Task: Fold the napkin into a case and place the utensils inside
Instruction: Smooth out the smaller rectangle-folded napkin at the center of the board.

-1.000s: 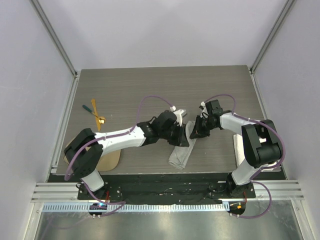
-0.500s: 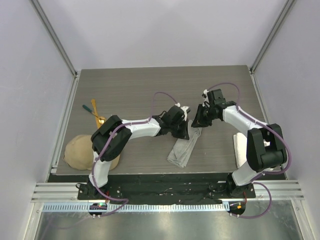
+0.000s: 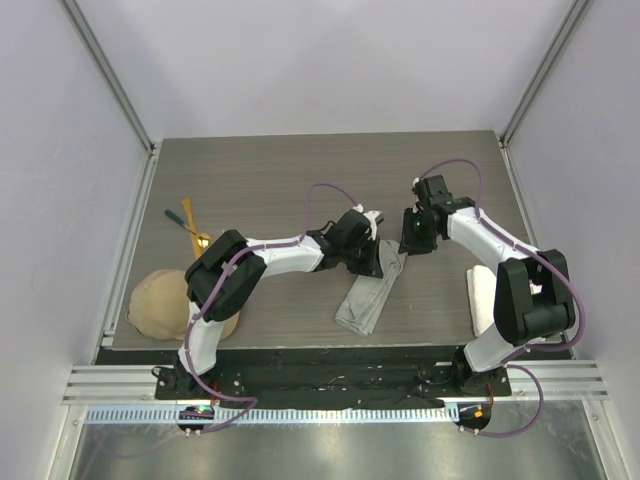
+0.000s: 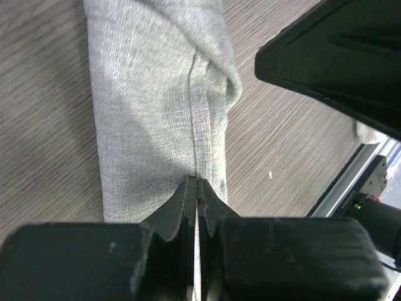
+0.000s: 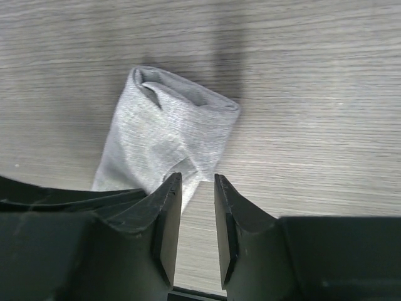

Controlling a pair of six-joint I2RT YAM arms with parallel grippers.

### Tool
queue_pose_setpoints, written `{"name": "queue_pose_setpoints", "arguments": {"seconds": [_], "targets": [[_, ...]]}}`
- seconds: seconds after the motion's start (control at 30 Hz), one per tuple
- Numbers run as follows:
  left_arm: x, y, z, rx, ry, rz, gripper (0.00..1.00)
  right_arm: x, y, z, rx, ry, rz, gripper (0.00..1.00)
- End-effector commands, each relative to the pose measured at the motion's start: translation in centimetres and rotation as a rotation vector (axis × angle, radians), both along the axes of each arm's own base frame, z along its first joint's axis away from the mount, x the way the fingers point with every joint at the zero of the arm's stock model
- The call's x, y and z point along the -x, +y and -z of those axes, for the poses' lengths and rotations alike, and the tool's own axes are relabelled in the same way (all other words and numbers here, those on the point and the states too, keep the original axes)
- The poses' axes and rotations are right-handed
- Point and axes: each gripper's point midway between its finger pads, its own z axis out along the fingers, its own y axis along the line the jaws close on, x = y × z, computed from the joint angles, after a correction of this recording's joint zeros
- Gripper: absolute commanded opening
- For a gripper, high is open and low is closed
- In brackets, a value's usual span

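The napkin (image 3: 366,300) lies folded as a narrow light grey case on the table, slanting from upper right to lower left. My left gripper (image 3: 376,262) sits at its upper end, shut on a fold of the cloth (image 4: 156,94), with its tips (image 4: 196,182) pinching the seam. My right gripper (image 3: 411,238) is slightly open and empty, just right of that end. In the right wrist view its tips (image 5: 197,179) are over the cloth's edge, below its open mouth (image 5: 164,135). The utensils (image 3: 192,226), orange-yellow, teal and gold, lie at the far left.
A tan cap (image 3: 165,303) sits at the near left edge beside the left arm. A white towel (image 3: 481,298) lies at the near right by the right arm's base. Metal rails border the table (image 3: 300,170) on both sides.
My left arm swung and its gripper came down to the napkin's upper end, uncovering the cap. My right gripper drew back up and right, off the cloth.
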Motion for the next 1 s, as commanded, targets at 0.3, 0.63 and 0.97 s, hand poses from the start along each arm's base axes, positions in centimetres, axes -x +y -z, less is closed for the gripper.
{"name": "queue_pose_setpoints", "arguments": {"seconds": [0.3,0.63,0.97], "targets": [[-4.1,-1.7,-3.9,0.089,-0.060,-0.030,0.05,-0.5,0.4,0.1,0.072,-0.035,-0.057,0.34],[-3.8,-1.5,-4.0,0.114,-0.044,-0.031,0.05,-0.7,-0.1,0.7,0.112,-0.026,-0.051,0.33],[-4.8,-3.3,-2.5,0.104,-0.014,-0.006,0.04,-1.2,0.3,1.0,0.113,-0.020,-0.054,0.33]]}}
